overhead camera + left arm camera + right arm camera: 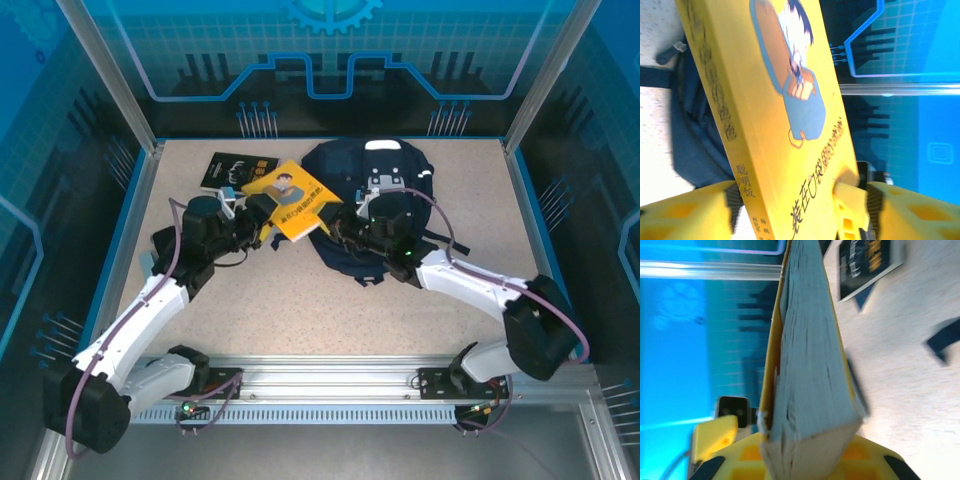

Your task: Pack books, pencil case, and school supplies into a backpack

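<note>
Paperback update: yellow book (292, 200) up between both grippers
Right gripper (338, 222) is clamped on one end, left gripper (262, 215) has its jaws spread wider than the spine (not pinching). Book's tilted above the table (300, 310), just beside the navy backpack (345, 165); black book (228, 168) lies flat behind.

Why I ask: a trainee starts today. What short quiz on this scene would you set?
1. True or false: the yellow paperback book sits inside the navy fabric backpack.
2. What lies flat on the table beyond the left claw? A) black paperback with yellow lettering B) red pencil case C) glass bottle
3. Which claws have the yellow book between their fingers?
Key: 1 false; 2 A; 3 both, the left claw and the right claw.
</note>
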